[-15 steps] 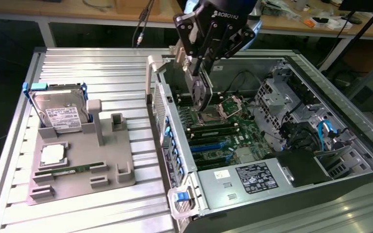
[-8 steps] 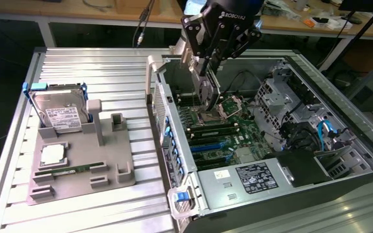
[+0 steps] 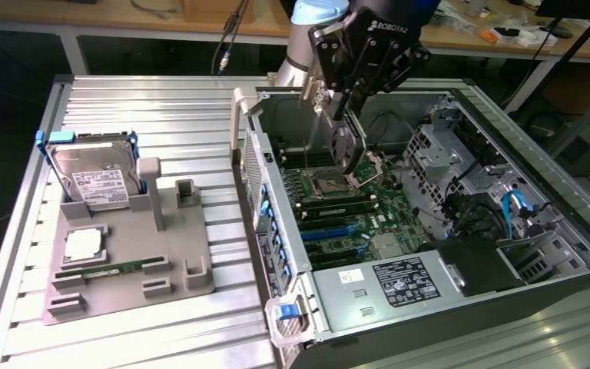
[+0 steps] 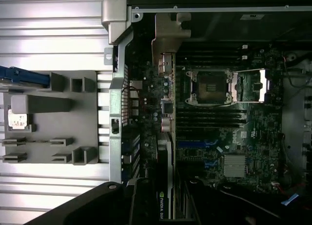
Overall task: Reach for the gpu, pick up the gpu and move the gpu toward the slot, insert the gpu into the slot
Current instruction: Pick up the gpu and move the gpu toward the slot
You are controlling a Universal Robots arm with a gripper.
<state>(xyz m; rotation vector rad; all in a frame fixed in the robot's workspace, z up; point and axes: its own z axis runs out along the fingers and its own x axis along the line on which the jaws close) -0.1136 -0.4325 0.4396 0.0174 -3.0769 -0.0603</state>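
Bright, even light washed the ribbed table (image 3: 131, 108) pale in the exterior view, barely a shadow on it, while the inside of the open computer case (image 3: 459, 330) sank far darker. From the wrist view, the motherboard (image 4: 219, 137) lay dim, a hard white glare flared off the socket frame (image 4: 263, 86), and the gpu (image 4: 165, 205) sat in deep shadow.
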